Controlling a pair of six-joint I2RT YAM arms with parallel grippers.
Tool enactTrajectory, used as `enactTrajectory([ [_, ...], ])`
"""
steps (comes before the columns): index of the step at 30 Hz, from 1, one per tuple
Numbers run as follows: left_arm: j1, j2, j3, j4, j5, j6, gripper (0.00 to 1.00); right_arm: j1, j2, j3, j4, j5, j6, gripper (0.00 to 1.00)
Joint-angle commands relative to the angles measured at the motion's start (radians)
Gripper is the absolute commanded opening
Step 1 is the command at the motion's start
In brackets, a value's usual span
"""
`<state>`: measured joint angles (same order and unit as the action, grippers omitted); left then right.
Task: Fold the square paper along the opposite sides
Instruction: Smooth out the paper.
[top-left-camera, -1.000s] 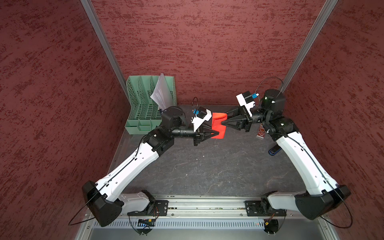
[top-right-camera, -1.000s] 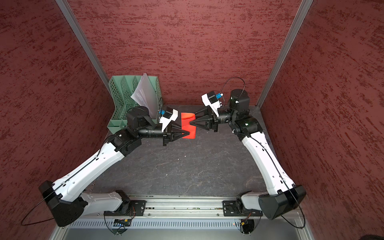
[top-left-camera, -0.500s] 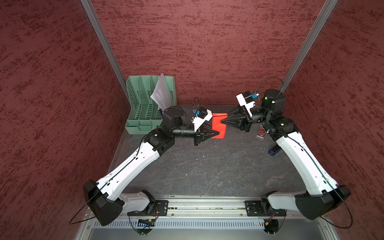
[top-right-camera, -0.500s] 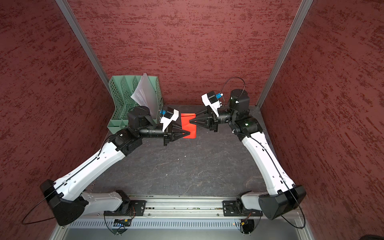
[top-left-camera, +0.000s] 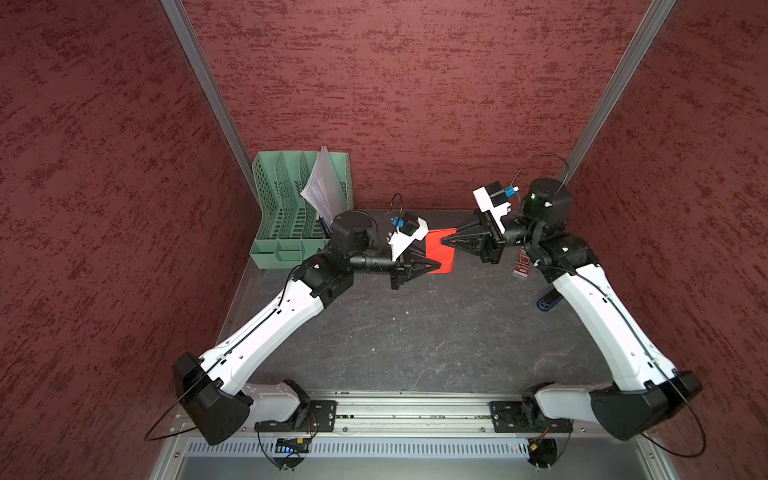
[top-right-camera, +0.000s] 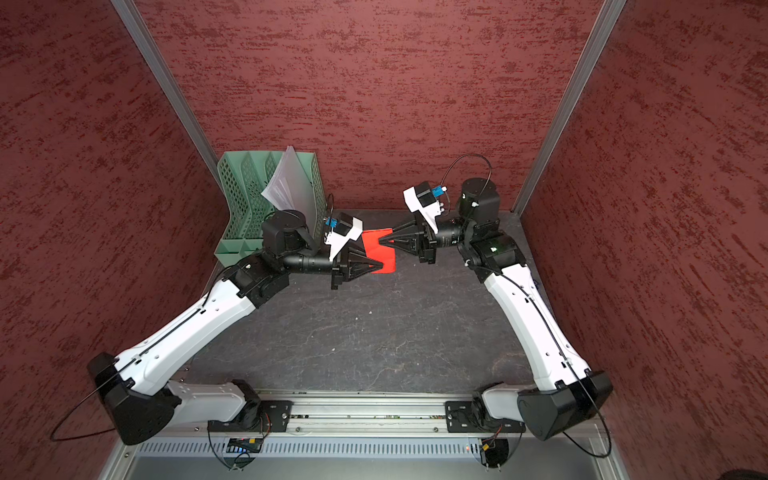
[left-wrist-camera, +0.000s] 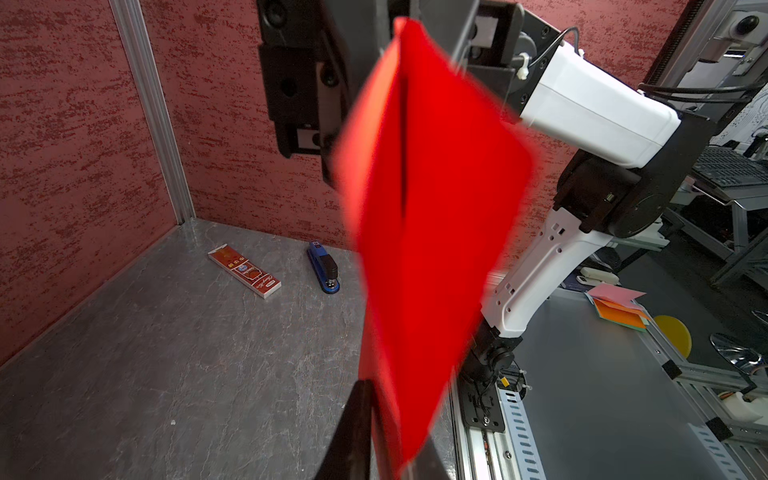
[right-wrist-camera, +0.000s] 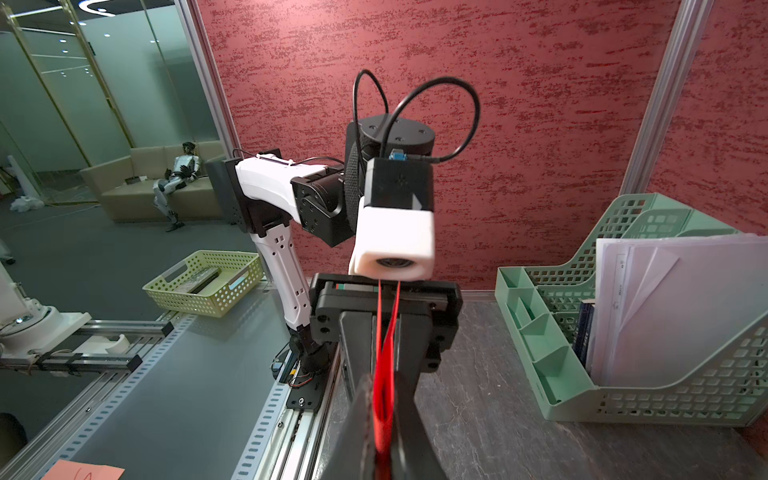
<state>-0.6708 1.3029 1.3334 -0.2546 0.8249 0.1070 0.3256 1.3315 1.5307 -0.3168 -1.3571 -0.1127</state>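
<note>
The square paper (top-left-camera: 445, 255) hangs clear of the counter (top-left-camera: 415, 332) at its far middle, between the two arms, and is already doubled over. In the right wrist view its two layers (right-wrist-camera: 384, 399) meet at the near end and splay apart in a narrow V further off. The left gripper (top-left-camera: 437, 266) pinches the paper's nearer part, jaws narrow on the sheet. The right gripper (top-left-camera: 444, 240) pinches its farther part from the right, jaws drawn in on both layers. The green file rack (top-left-camera: 291, 216) with white sheets (top-left-camera: 324, 187) stands far left, and a printed card (top-left-camera: 521, 266) and a blue stapler (top-left-camera: 548, 301) lie on the right, all apart from the paper. Risk, as a judgement: the layers are not flat together, so a crease pressed now may set skew with the edges mismatched. With two grips on one thin sheet, any pull apart could tear it or slide it out of one pinch. Against a second ago, the right jaws have narrowed onto the paper, while the left grip and the paper's place look unchanged.
</note>
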Motion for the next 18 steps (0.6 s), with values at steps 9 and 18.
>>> enactTrajectory([
  [9, -0.006, -0.033, 0.012, -0.011, -0.017, 0.020, 0.13, 0.006, -0.026, 0.007, 0.027, 0.013, 0.002, 0.04],
  [18, -0.007, -0.034, 0.010, -0.010, -0.018, 0.019, 0.13, 0.005, -0.031, 0.004, 0.030, 0.018, -0.001, 0.00],
])
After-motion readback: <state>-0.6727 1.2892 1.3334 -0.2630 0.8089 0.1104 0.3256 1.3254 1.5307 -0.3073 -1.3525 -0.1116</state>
